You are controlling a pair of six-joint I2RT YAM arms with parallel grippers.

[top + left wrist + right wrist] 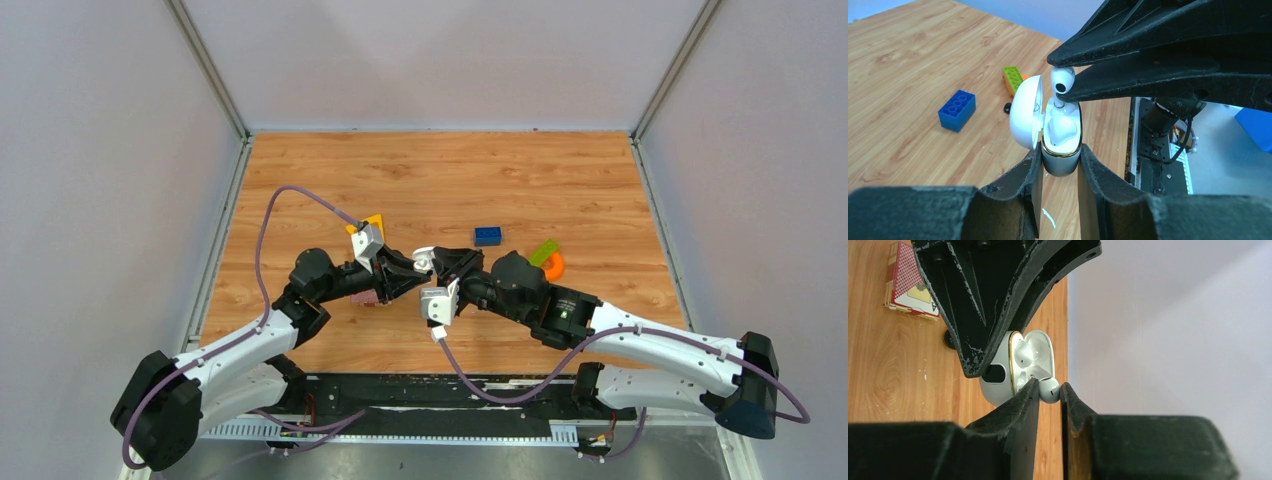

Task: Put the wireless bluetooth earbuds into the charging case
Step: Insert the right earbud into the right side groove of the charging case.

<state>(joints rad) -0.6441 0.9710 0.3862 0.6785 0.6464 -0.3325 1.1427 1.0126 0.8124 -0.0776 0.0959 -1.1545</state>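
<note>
So from where I'm standing, the left gripper point(1060, 175) is pressed tight onto the lower body of the charging case point(1061, 161). It looks to be holding it up off the table point(908, 50), about dead centre of the overhead view. The lid point(1024, 112) is swung open toward the left of the left wrist view. The right gripper point(1050, 388) is pinching one earbud point(1063, 80) by its round head. The stem points down into the mouth of the case, though I can't tell how deep it has gone. A second earbud point(1021, 356) looks to be sitting in the other recess already.

Handling-wise, my take is that these things weigh basically nothing, but they're hard glossy plastic, so they're slippery. A tiny rounded bud can squirt out or twist if the pinch is off-centre. Grabbing the bulb and leaving the stem free seems right, since the stem has to slide into the slot. The case is stiff and smooth too. The flat sides below the gold rim are the place to hold it, because that keeps the hinge and lid clear. I wouldn't squeeze the lid, as that hinge looks like the weak spot.

The blue brick point(957, 110) and green brick point(1012, 79) behind it are just clutter, well apart from all this.
</note>
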